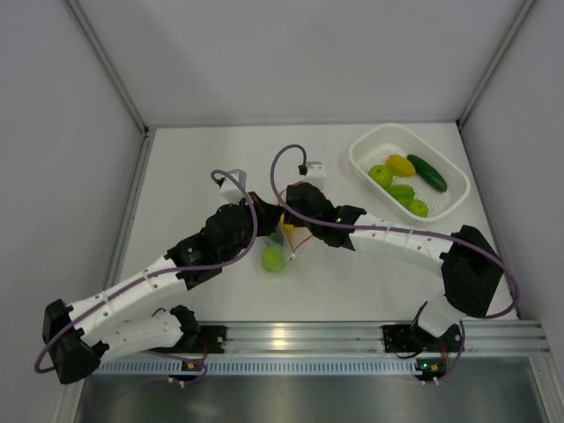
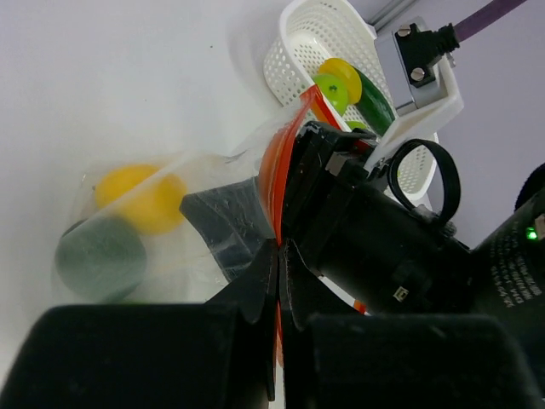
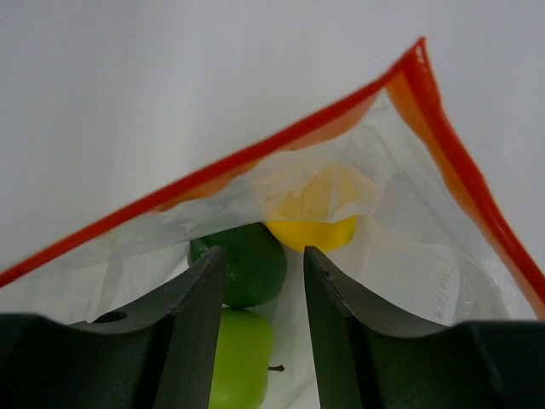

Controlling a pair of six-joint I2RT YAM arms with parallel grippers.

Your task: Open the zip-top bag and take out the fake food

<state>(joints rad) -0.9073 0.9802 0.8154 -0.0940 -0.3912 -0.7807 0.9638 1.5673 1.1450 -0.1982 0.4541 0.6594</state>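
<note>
While left hand (image 2: 279, 249) pinches zip-top bag (image 3: 409, 247) strip, fake food (image 3: 311, 223) inside.

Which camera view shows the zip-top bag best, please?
The right wrist view: the zip-top bag fills it, with its orange-red strip and the fake food inside clear. The left wrist shows it side-on, partly blocked; in top external it is mostly covered.

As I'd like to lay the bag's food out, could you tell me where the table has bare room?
Bare: the far-left table between wall and left arm, and the near strip between green fruit and right arm. Crowded: the centre, where left end effector and right end effector meet at the bag, and the basket.
</note>
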